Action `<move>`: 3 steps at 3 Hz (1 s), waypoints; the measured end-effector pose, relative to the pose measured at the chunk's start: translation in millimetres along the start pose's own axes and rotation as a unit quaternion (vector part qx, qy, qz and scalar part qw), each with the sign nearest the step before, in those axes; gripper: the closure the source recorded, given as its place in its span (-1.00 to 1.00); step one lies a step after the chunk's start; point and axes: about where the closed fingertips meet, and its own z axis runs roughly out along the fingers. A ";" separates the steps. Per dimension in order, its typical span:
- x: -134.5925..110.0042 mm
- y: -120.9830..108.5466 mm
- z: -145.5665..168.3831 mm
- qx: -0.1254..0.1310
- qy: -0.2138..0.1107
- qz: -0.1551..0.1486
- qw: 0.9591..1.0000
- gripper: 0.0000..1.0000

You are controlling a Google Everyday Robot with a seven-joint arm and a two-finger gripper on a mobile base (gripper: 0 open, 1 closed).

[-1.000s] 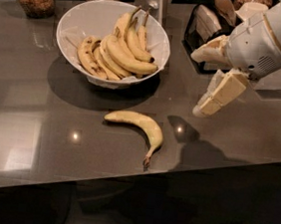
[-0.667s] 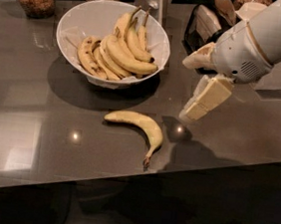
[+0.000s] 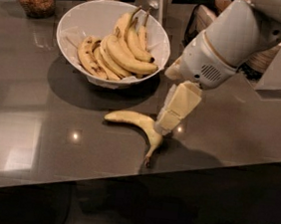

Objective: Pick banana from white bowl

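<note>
Yellow banana (image 3: 130, 118) isn't in the white bowl (image 3: 75, 14), it's lying loose on the dark surface (image 3: 39, 123) just in front. Your claw (image 3: 173, 110) has swung over and down this last second and now sits right at its middle. It's wide open, not clenched. I'd guess the grab's next.

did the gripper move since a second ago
Yes. The gripper has swung left and down, judged against the white bowl, and is now at the banana on the counter.
</note>
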 end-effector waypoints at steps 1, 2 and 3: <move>-11.7 5.7 18.8 -0.022 0.008 -0.001 1.000 -1.00; -11.9 5.8 18.9 -0.022 0.008 -0.001 1.000 -1.00; -6.8 10.4 29.0 0.005 0.022 -0.006 1.000 -0.66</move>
